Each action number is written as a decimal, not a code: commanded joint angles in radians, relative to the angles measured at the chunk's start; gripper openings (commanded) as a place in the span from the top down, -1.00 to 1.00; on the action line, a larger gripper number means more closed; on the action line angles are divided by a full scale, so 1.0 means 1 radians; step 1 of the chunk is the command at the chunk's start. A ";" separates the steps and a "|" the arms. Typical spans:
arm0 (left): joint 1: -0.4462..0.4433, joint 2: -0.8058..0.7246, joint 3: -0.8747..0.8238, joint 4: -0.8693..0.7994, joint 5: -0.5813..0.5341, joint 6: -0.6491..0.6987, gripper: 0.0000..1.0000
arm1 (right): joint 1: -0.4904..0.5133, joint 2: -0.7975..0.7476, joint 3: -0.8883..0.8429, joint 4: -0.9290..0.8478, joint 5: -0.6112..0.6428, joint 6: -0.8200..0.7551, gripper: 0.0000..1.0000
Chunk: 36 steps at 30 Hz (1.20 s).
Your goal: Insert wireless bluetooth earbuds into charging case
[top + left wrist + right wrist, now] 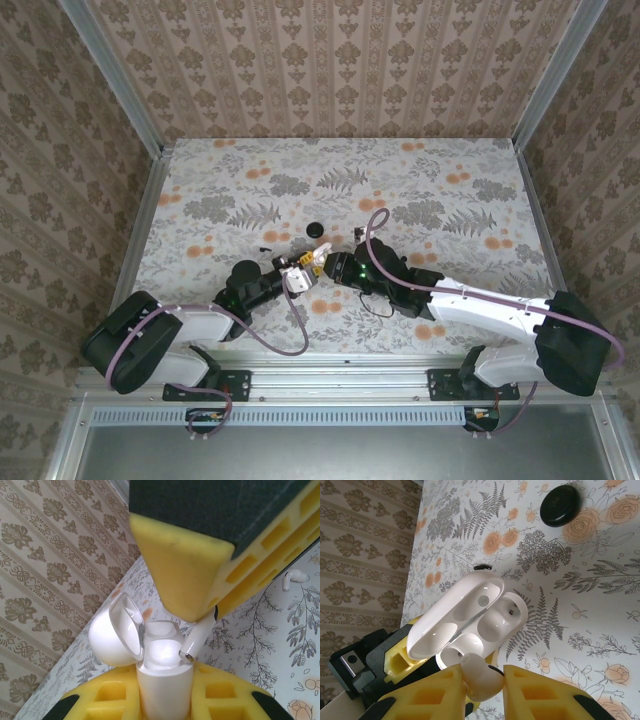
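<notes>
Currently one charging case (162,655), white, lid (117,635) open, gripped upright in left end effector (165,692). Two white earbuds: first earbud (480,677) pinched in closed right end effector (482,690), stem tip at case mouth; second earbud (291,577) loose on table (600,605), well apart. One black disc (561,505) on table.

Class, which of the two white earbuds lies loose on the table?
The loose earbud lies on the tabletop at the left wrist view's right edge; the held earbud is pinched in the right claw over the open charging case.
</notes>
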 commanded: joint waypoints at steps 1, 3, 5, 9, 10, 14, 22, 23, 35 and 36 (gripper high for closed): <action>-0.008 -0.026 -0.001 0.036 0.003 0.007 1.00 | 0.008 0.010 0.038 -0.050 0.042 0.013 0.53; -0.009 -0.026 -0.001 0.035 0.004 0.005 1.00 | 0.007 0.009 0.040 -0.052 0.053 0.013 0.53; -0.010 -0.026 -0.002 0.035 0.007 0.006 1.00 | 0.007 0.010 0.044 -0.054 0.062 0.010 0.53; -0.010 -0.027 -0.001 0.034 0.010 0.004 1.00 | 0.008 0.012 0.051 -0.062 0.077 0.011 0.53; -0.010 -0.028 -0.001 0.035 0.010 0.004 1.00 | 0.008 0.013 0.053 -0.062 0.080 0.011 0.53; -0.010 -0.028 0.001 0.033 0.011 0.002 1.00 | 0.009 0.016 0.066 -0.078 0.094 0.013 0.53; -0.010 -0.025 0.004 0.025 0.012 0.006 1.00 | 0.014 0.039 0.100 -0.112 0.098 0.010 0.54; -0.010 -0.026 0.004 0.024 0.012 0.005 1.00 | 0.014 0.043 0.104 -0.114 0.099 0.010 0.54; -0.013 -0.026 0.009 0.014 0.001 0.011 1.00 | 0.033 0.089 0.181 -0.221 0.120 0.007 0.54; -0.013 -0.027 0.009 0.013 0.000 0.010 1.00 | 0.035 0.092 0.185 -0.229 0.122 0.007 0.54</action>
